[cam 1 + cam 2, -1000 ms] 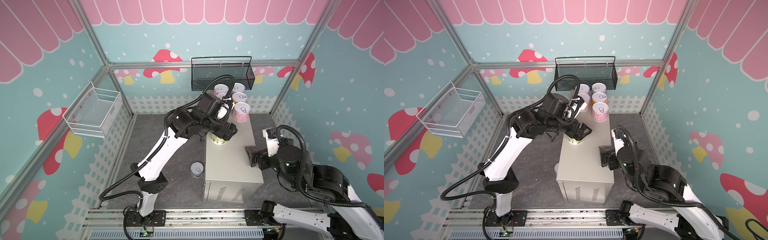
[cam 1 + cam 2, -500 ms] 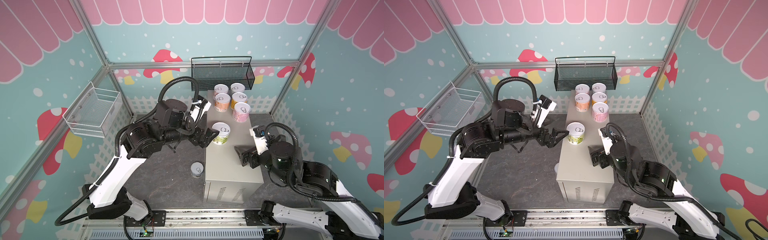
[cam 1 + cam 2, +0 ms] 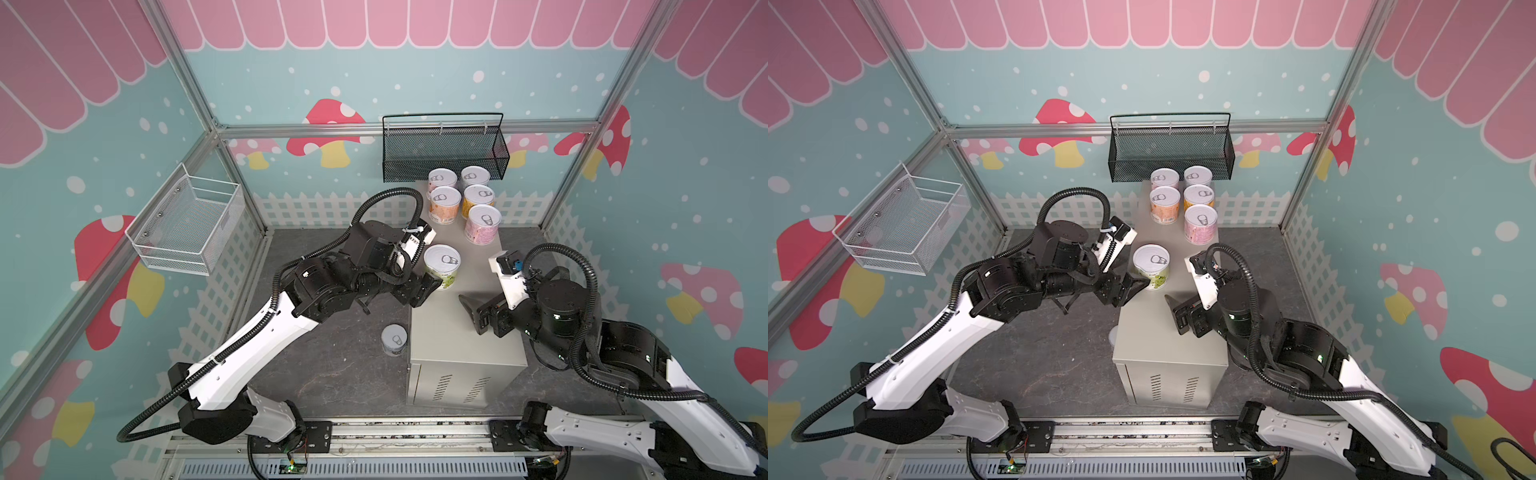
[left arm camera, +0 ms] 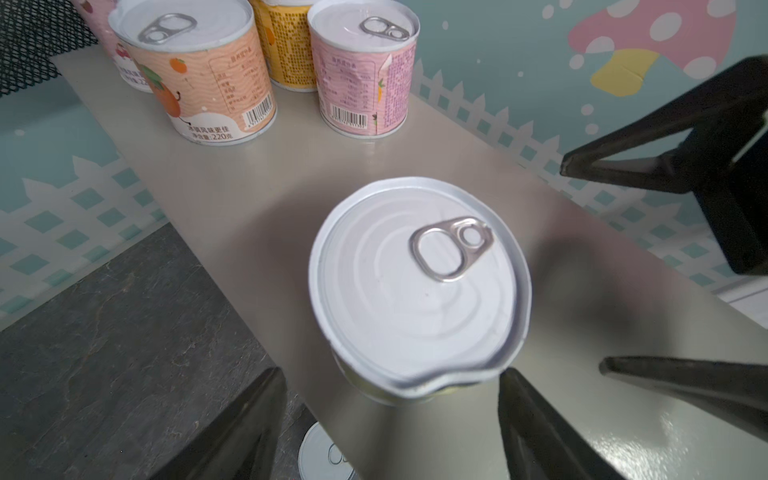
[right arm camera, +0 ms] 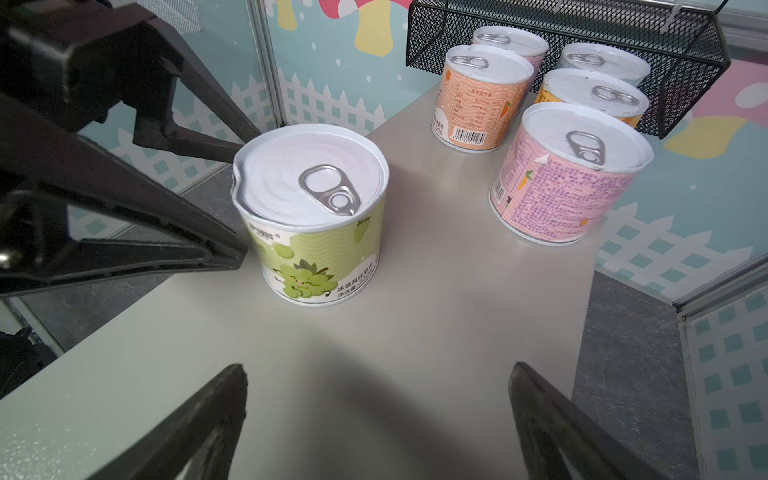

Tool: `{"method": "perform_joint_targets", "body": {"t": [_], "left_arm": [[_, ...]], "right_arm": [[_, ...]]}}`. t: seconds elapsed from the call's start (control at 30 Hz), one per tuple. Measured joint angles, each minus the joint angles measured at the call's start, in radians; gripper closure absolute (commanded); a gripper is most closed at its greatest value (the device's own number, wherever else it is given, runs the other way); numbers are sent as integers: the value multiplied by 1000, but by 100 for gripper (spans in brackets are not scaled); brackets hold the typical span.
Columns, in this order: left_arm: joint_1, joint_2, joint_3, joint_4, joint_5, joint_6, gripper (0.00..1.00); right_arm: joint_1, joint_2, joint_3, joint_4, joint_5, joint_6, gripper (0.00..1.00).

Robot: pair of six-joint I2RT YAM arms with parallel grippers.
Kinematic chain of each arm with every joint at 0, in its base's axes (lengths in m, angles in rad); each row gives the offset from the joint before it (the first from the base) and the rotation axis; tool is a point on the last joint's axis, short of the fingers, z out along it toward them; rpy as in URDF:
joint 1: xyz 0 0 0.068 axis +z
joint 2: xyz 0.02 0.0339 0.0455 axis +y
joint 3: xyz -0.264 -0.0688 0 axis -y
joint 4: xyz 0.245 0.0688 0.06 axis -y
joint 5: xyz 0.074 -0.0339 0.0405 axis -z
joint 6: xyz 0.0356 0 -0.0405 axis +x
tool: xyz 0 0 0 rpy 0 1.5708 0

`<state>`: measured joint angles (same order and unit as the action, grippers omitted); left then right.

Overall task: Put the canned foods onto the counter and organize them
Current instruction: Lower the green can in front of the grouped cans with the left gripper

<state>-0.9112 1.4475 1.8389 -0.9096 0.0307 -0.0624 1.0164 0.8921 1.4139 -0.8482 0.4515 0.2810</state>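
The beige counter [image 3: 465, 332] [image 3: 1167, 332] carries six canned foods in both top views. Five stand grouped at its far end [image 3: 482, 224] [image 3: 1200, 222] [image 5: 569, 174] [image 4: 365, 70]. A green-labelled can [image 3: 442, 266] [image 3: 1151, 266] [image 5: 316, 216] [image 4: 419, 286] stands upright alone near the left edge. My left gripper [image 3: 428, 291] [image 3: 1133, 293] [image 4: 390, 374] is open at that can's left side, with its fingertips [image 5: 239, 253] close to the can wall and nothing gripped. My right gripper [image 3: 471, 313] [image 5: 376, 370] hovers open over the counter's middle, facing the green can. Another can [image 3: 394, 340] [image 4: 328, 453] stands on the floor left of the counter.
A black mesh basket [image 3: 444, 153] hangs on the back wall just above the far cans. A white wire basket [image 3: 187, 224] hangs on the left wall. The dark floor [image 3: 332, 365] lies on both sides of the counter.
My left gripper came off the green can and drew back to its left, leaving the can standing on the counter. My right gripper moved a little left over the counter.
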Motion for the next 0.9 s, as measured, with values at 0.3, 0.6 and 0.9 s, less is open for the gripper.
{"method": "perform_joint_targets", "body": {"t": [0.3, 0.6, 0.9], "left_arm": [[0, 41, -6, 65, 15, 3, 23], [32, 82, -9, 132, 31, 7, 33], [74, 99, -71, 285, 57, 19, 32]], "right_arm": [[0, -65, -33, -6, 33, 39, 1], [0, -91, -68, -37, 64, 80, 1], [0, -130, -93, -50, 77, 106, 1]]}}
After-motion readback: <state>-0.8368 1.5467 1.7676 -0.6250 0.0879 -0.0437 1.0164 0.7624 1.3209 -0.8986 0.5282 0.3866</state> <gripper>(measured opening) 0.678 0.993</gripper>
